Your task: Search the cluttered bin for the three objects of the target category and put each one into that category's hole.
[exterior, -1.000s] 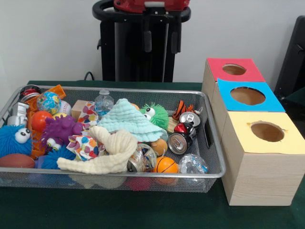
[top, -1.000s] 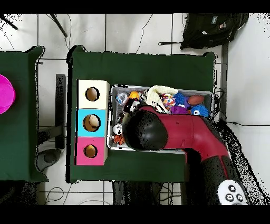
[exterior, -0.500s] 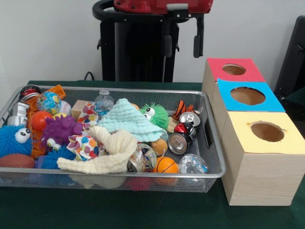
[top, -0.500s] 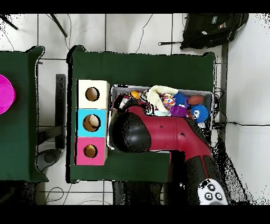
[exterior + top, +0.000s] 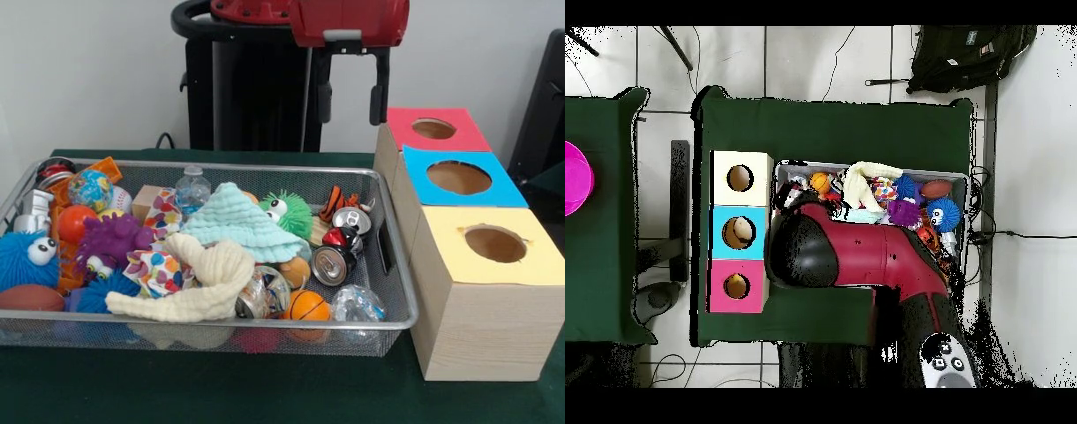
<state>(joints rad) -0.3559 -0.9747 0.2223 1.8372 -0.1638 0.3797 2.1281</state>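
A red robot arm holds its claw [image 5: 351, 88] high above the far right corner of a wire mesh bin [image 5: 388, 256] — its two dark fingers hang apart with nothing between them. This looks like the search or approach stage, with no object picked. The target category is not shown, so which items count cannot be told. Three crushed cans [image 5: 340, 247] lie together at the bin's right end, nearest the claw. Beside the bin stand three boxes with round holes: red [image 5: 434, 129], blue [image 5: 459, 177], yellow [image 5: 495, 244]. The next move calls for descending onto one item — but cloths [image 5: 238, 228], fuzzy toys [image 5: 287, 212] and balls [image 5: 307, 306] crowd close around everything, all on a green surface [image 5: 221, 389].
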